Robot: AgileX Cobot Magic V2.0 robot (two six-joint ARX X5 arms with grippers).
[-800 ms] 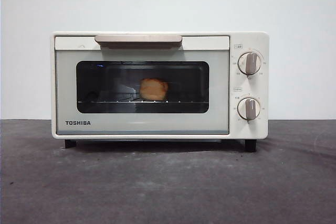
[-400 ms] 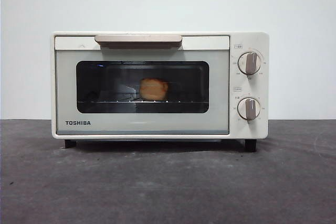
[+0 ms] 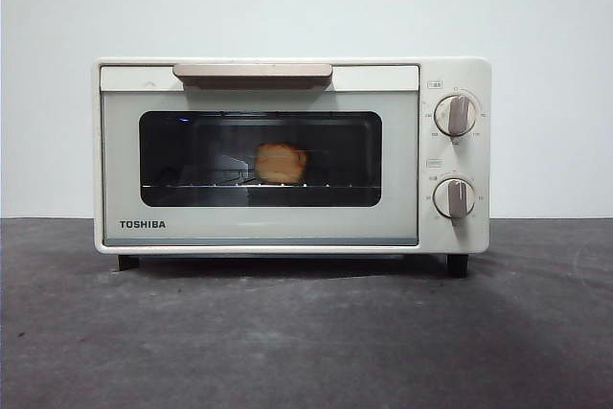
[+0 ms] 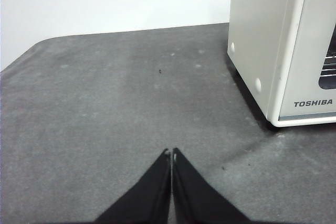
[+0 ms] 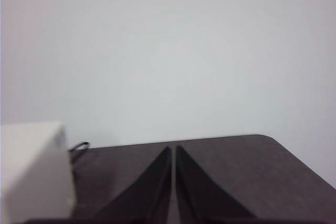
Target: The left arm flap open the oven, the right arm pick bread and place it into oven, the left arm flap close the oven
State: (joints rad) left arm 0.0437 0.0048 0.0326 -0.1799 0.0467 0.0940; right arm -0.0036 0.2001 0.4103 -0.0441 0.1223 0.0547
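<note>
Table (image 3: 306, 332): dark grey, matte, fills the lower third of the front view.

Toaster oven (image 3: 287, 155): cream-white TOSHIBA box, centre frame, door shut flush. Beige bar handle (image 3: 253, 72) along the door's top edge; two round knobs (image 3: 455, 115) stacked at right. Judged rigid and fairly heavy, unlikely to slide; the handle is the place to hook or push the door.

Bread (image 3: 281, 162): golden knobbly bun on the wire rack (image 3: 259, 185), seen through the dark window, centre frame. Probably light and soft (crust may crumble), best pinched gently across its sides.

Left gripper (image 4: 171, 153): jaws pressed together, holding nothing, over bare table, oven corner at the frame's right edge.

Right gripper (image 5: 173, 150): jaws together, empty, oven's side at lower left.

Task looks complete.
</note>
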